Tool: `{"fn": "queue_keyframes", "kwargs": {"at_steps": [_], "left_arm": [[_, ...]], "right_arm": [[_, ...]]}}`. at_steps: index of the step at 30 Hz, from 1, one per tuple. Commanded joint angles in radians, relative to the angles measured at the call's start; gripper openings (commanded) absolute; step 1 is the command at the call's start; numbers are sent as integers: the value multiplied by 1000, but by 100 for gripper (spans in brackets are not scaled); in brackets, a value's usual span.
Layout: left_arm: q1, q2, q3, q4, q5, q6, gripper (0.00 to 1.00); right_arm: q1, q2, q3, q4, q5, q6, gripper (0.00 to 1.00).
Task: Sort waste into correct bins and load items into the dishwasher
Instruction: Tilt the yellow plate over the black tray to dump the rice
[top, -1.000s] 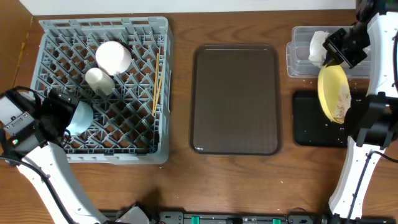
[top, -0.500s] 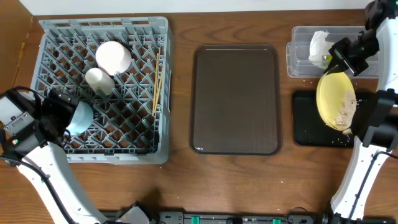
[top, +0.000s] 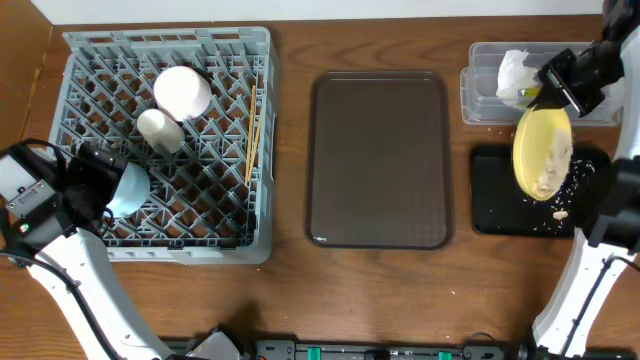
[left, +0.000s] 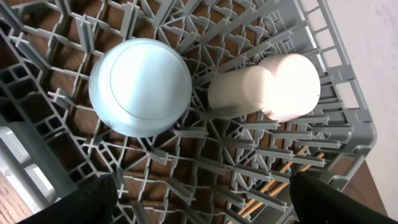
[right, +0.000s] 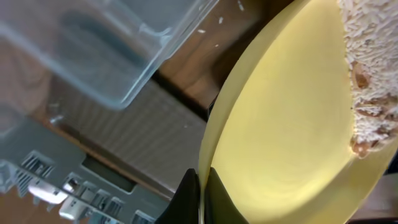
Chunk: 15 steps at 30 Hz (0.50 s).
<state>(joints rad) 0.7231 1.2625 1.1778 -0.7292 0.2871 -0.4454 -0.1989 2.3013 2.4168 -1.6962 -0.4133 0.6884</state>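
Found right end effector (top: 550, 98) pinching the far rim of the plate (top: 541, 150), fingers pressed together on that edge in the wrist view. Noted plate held steeply tilted over the black tray (top: 490, 205), long axis running far to near, low edge nearest. Saw crumbs (top: 549, 184) bunched toward that low edge, loose grains scattered on the tray beneath, and a few on the table (top: 290, 280) between tray and tub (top: 482, 100). Logged tub just far of the tray, with napkin (top: 513, 70) and wrapper (top: 527, 95) inside.

Found left end effector (top: 98, 188) spread wide, gripping nothing, hovering over the near left part of the rack (top: 165, 38). Noted blue bowl (left: 140, 87) upside down on the pegs just below it, cup (left: 239, 93) and white bowl (left: 291, 86) farther in, chopsticks (top: 254, 128) along the rack's right side.

Judged step in hand: tipping crumbs into the black tray, not yet finished. Judged next step: plate to rack. Placed rack well left of the plate, past the brown tray (top: 380, 160). Rated left arm nearer the rack, but plate in the right arm's grip alone. Flagged risk: grains dropping off the low edge past the tray's near rim.
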Motion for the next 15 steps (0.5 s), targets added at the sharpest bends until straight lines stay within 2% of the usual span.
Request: {"fn": "queue_keyframes", "kwargs": {"at_steps": [1, 7, 15], "left_arm": [[0, 6, 2, 0, 8, 2, 90], [0, 6, 2, 0, 8, 2, 90], [0, 5, 2, 0, 8, 2, 90]], "right_arm": [[3, -85, 0, -3, -14, -35, 1], [4, -115, -23, -3, -35, -70, 1], [-1, -119, -146, -2, -40, -73, 1]]}}
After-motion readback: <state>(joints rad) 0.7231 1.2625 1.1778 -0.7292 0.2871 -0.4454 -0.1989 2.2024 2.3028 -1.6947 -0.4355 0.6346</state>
